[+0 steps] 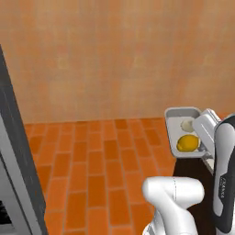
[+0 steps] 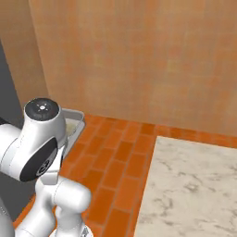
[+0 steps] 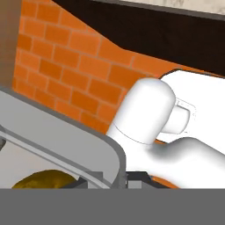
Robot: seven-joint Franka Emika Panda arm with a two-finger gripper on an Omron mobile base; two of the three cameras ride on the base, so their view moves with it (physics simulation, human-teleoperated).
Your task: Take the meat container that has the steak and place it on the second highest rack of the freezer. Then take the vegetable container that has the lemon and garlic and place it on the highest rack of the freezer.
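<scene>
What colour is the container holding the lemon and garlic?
Light grey container, with the yellow lemon and pale garlic inside; clearest in the left base view.

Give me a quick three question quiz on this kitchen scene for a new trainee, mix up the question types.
1. True or false: the grey container holds a steak.
2. Which item in the container lies nearer the left base camera? A) lemon B) garlic
3. Fill in: the floor is laid with orange ____.

Key: 1 false, it holds the lemon and garlic; 2 A; 3 tiles.
</scene>
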